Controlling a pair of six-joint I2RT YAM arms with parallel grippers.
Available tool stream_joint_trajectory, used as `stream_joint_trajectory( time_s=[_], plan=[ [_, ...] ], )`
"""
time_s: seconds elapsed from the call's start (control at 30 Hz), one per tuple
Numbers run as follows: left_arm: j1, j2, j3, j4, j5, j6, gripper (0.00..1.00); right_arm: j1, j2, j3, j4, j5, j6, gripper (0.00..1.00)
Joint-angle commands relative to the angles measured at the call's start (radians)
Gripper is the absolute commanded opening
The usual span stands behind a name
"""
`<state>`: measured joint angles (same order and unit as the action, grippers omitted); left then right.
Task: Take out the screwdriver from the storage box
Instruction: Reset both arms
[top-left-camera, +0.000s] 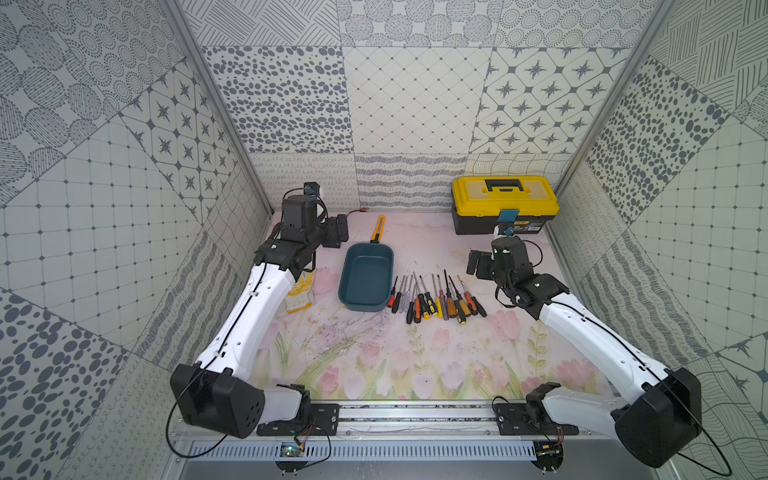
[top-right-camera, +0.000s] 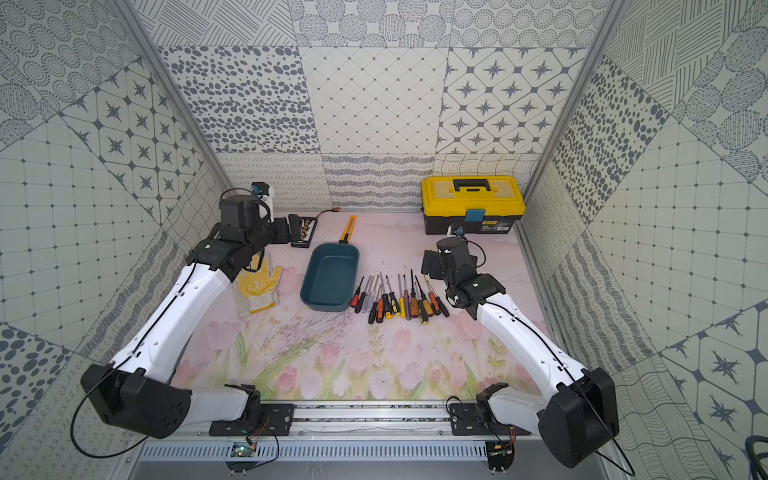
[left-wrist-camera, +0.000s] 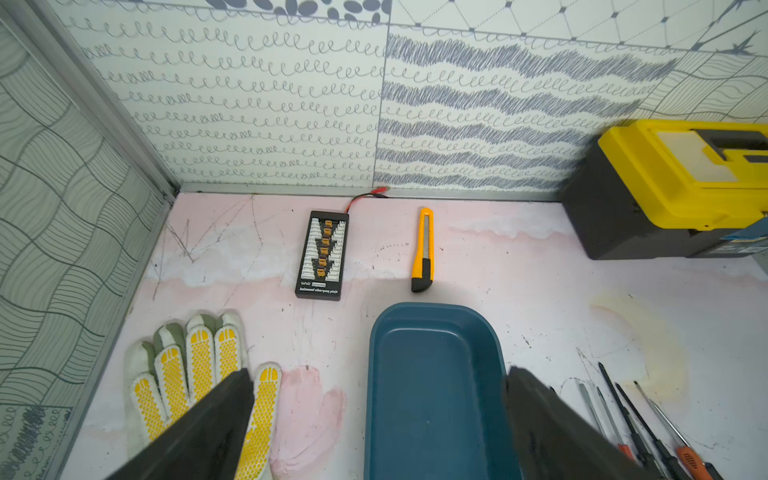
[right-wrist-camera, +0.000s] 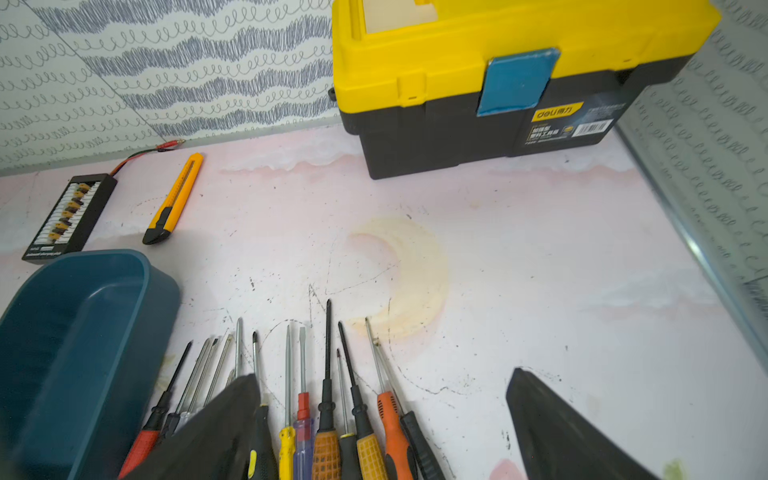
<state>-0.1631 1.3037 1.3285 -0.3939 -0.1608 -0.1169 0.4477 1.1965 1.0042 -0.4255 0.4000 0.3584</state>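
The storage box (top-left-camera: 365, 276) (top-right-camera: 330, 276) is a shallow teal bin in the middle of the mat, and its inside (left-wrist-camera: 436, 395) is bare. Several screwdrivers (top-left-camera: 436, 297) (top-right-camera: 399, 297) (right-wrist-camera: 328, 415) lie in a row on the mat just right of the box, tips pointing to the back wall. My left gripper (top-left-camera: 337, 232) (left-wrist-camera: 378, 374) hangs open over the mat by the box's far left corner, with nothing between its fingers. Open and empty too, my right gripper (top-left-camera: 478, 264) (right-wrist-camera: 384, 374) hovers at the right end of the row.
A yellow-lidded black toolbox (top-left-camera: 505, 203) stands at the back right. A yellow utility knife (top-left-camera: 378, 228) lies behind the box, with a black connector board (top-right-camera: 303, 230) to its left. A yellow-dotted glove (top-right-camera: 257, 286) lies under my left arm. Patterned walls close three sides.
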Motion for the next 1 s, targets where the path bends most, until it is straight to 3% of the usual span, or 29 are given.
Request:
stream_joint_trajectory(
  time_s=[0.0, 0.17, 0.33, 0.5, 0.63, 0.77, 0.97],
  plan=[
    [-0.001, -0.153, -0.299, 0.399, -0.153, 0.121, 0.99, -0.004, -0.023, 0.027, 0.006, 0.097, -0.114, 0.99],
    [-0.001, -0.265, -0.594, 0.542, -0.232, 0.045, 0.99, -0.009, -0.028, 0.022, 0.006, 0.17, -0.2, 0.99],
    [-0.001, -0.293, -0.77, 0.665, -0.272, -0.072, 0.99, -0.016, -0.001, 0.016, 0.006, 0.225, -0.24, 0.99],
    [0.0, -0.241, -0.824, 0.727, -0.245, -0.077, 0.99, -0.019, 0.027, -0.011, 0.019, 0.257, -0.214, 0.99],
    [-0.001, -0.215, -0.904, 0.862, -0.248, -0.037, 0.99, -0.021, -0.015, -0.099, 0.131, 0.271, -0.217, 0.99],
    [-0.001, -0.187, -0.939, 0.891, -0.256, -0.008, 0.99, -0.025, -0.051, -0.169, 0.212, 0.223, -0.276, 0.99],
    [0.0, -0.074, -0.985, 1.024, -0.233, 0.007, 0.99, -0.04, -0.043, -0.226, 0.24, 0.268, -0.315, 0.99]
  ],
)
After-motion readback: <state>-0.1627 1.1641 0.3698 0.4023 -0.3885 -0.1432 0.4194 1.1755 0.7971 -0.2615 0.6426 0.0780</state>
